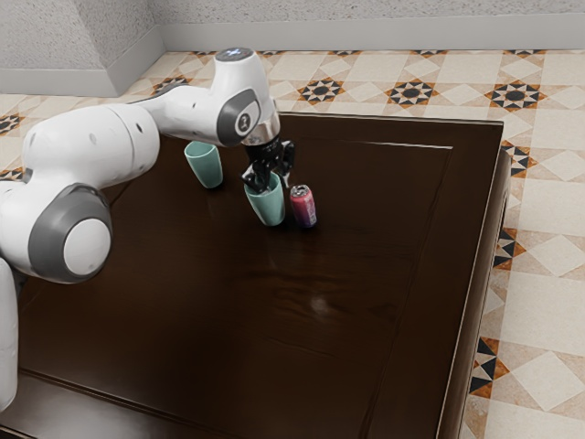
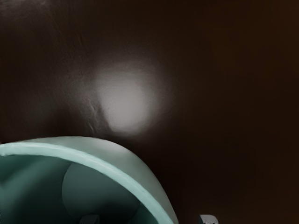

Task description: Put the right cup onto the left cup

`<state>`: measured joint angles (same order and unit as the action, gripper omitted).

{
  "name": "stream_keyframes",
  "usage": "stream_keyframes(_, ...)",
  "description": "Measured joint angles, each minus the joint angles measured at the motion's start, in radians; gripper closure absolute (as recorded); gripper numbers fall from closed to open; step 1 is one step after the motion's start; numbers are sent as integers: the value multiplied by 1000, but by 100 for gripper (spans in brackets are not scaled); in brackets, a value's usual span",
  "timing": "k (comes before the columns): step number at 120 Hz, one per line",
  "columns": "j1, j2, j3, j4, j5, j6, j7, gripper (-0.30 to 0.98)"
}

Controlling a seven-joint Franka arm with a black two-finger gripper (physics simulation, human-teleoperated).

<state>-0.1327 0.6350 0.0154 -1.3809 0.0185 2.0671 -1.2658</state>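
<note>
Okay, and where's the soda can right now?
The soda can stands on the table, close beside the cup under the gripper, on the exterior view's right of it. The other cup is farther off, toward the exterior view's left.

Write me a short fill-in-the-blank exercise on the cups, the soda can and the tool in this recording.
Altogether, ____ teal cups stand on the dark table.
In the exterior view, the soda can stands to the ____ of both.
One finger of the tool is inside a cup's rim, the other ____ it.
The tool's fingers stand apart, so it is ____.

Missing words: two; right; outside; open.
</note>
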Motion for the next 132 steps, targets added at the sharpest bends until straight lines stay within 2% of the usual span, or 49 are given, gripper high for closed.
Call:
stream_keyframes(12, 3, -2, 0, 0, -1, -1, -60, 62)
stream_keyframes(26, 4, -4, 1, -2, -1, -4, -119, 70)
stream_keyframes(69, 11, -43, 41, 62, 48, -134, -167, 76)
stream_keyframes(86, 75, -6, 29, 237, 82, -272, -99, 76)
stream_keyframes(113, 149, 190, -3, 717, 182, -451, 42, 76)
stream_keyframes(132, 201, 292, -2, 828, 229, -446, 130, 76)
